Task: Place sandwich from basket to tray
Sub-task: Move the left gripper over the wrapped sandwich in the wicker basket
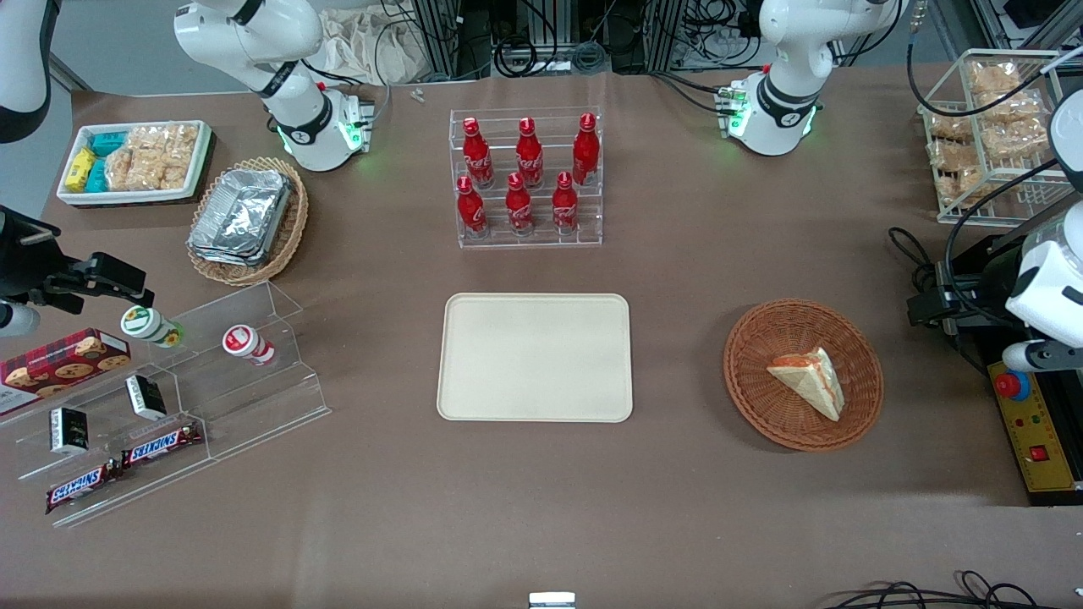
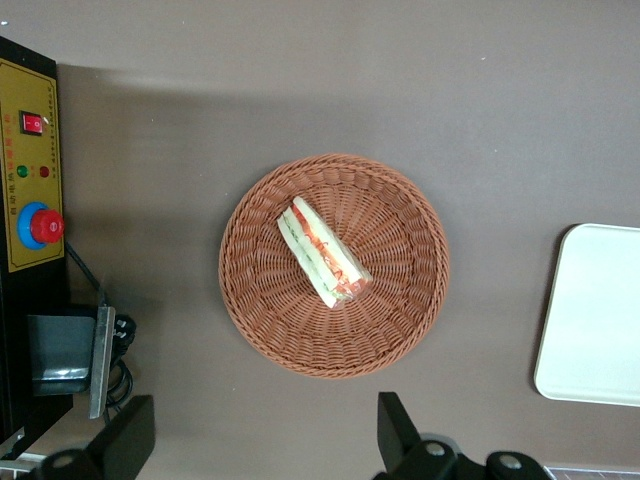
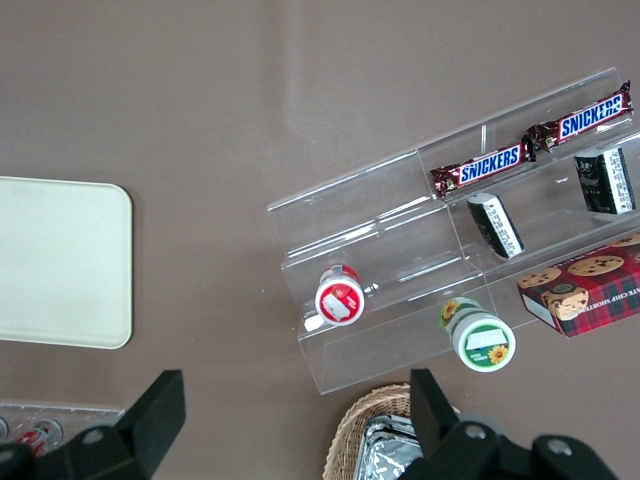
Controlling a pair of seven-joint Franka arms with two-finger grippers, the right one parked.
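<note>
The sandwich (image 1: 810,381), a pale triangular wedge with orange-red and green filling, lies in the round reddish-brown wicker basket (image 1: 744,397), toward the working arm's end of the table. The cream tray (image 1: 535,357) lies flat beside the basket, at the table's middle, with nothing on it. In the left wrist view my gripper (image 2: 262,440) hangs well above the table, open wide and empty, with its black fingertips (image 2: 400,430) just outside the basket's rim (image 2: 250,330). The sandwich (image 2: 322,252) shows its striped edge there. A part of the tray (image 2: 595,310) is in view too.
A yellow control box with a red button (image 1: 1036,431) stands beside the basket at the table's edge. A rack of red cola bottles (image 1: 529,178) stands farther from the camera than the tray. A wire rack of bagged snacks (image 1: 990,127) and a clear acrylic stand (image 1: 169,406) sit at the table's two ends.
</note>
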